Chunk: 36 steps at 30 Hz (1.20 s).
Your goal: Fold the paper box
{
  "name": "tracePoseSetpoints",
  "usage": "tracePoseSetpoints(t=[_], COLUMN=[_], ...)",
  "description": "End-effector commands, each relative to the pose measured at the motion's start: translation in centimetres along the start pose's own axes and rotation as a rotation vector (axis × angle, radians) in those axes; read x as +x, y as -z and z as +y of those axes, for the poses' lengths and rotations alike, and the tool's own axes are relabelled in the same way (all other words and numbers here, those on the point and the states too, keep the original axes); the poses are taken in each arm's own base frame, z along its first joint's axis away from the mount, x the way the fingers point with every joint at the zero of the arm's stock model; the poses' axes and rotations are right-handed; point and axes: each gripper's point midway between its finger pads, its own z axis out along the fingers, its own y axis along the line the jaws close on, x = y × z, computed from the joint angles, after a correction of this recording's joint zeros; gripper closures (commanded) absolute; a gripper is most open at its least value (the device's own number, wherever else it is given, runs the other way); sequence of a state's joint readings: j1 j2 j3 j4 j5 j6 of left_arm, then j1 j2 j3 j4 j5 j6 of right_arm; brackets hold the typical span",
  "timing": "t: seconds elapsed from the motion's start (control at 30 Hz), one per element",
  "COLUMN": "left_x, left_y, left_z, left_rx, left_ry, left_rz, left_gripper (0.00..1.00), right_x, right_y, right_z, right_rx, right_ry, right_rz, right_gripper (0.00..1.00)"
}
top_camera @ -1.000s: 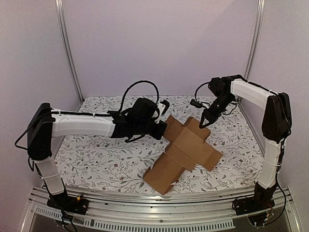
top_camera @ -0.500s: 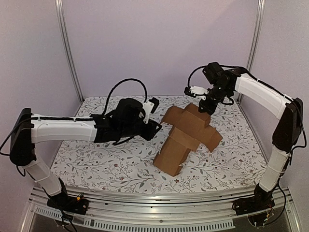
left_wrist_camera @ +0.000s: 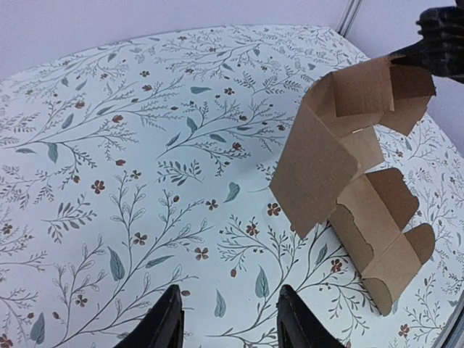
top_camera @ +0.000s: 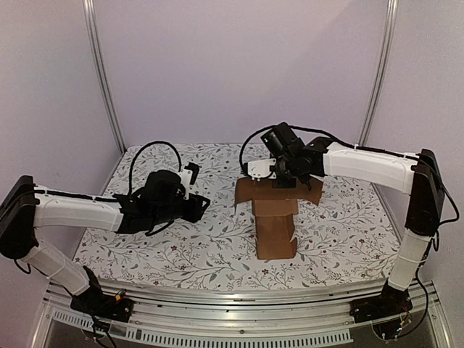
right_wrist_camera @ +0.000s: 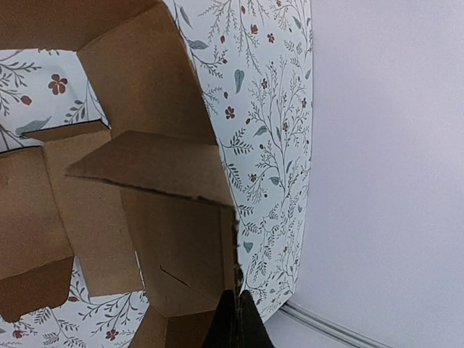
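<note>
Two arms reach over a table (top_camera: 145, 246) covered in a white cloth printed with leaves and small red flowers. The paper box (top_camera: 275, 221) sits right of the middle of it. It is plain brown cardboard with no print or marks, a die-cut sheet that is only partly bent, not yet a cube. In the overhead view a long panel runs from the near middle of the table away toward the far side, where short side flaps stick out left and right like the arms of a cross. That far end is raised off the cloth while the near end rests on it. Seen from the left wrist, the paper box (left_wrist_camera: 341, 167) stands up in a loose arch: a broad flat panel slopes down to a corner close to the cloth, and behind it lower flaps with rounded, wavy cut edges curl on the table. The right gripper (top_camera: 284, 183) is at the raised far end, its fingers pinched tight together on the cardboard's upper edge. Its own camera shows the dark fingertips (right_wrist_camera: 235, 322) meeting on a thin edge, with folded panels and creases filling the view above them. The left gripper (top_camera: 203, 206) hangs low over the cloth to the left of the cardboard, well apart from it, with its two fingers (left_wrist_camera: 163, 322) spread and nothing between them.
</note>
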State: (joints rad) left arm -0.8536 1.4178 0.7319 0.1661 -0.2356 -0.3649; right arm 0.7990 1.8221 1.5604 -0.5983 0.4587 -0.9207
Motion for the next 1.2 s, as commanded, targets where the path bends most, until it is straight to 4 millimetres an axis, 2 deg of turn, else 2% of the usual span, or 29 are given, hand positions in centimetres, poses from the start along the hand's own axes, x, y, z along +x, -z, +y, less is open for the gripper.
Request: tracePoseSetpoints(t=[0.0,0.17,0.43,0.63,0.9,1.17], left_x=[0.5,1.1,2.7,3.7,4.0,5.5], left_y=[-2.1,-4.7,-8.3,-8.1,-7.8,-8.6], left_z=[-0.4,-2.1,-4.6,-7.8,-9.0,-10.6], left_rx=[0.048,0.115,0.232,0.401,0.469,0.522], left_ry=[0.039,0.018,0.000,-0.019,-0.006,-0.032], left_rz=[-0.003,0.018,0.031,0.011,-0.017,0.013], left_gripper=[0.56,0.56,0.57,0.57,0.54,0.55], right_x=[-1.5,-2.2,-1.1,-0.8,-0.9,-0.4], right_y=[-0.9,-0.2,0.0,0.6,1.4,0.8], right_z=[0.0,2.2,4.4,4.7,5.8,7.2], right_rx=[0.148,0.175,0.186,0.227,0.269,0.286], right_ry=[0.062,0.041,0.036,0.003,-0.003,0.013], right_rz=[0.011,-0.036,-0.042,-0.078,-0.137,-0.145], right_gripper=[1.00,1.00,1.00,1.00,1.00,1.00])
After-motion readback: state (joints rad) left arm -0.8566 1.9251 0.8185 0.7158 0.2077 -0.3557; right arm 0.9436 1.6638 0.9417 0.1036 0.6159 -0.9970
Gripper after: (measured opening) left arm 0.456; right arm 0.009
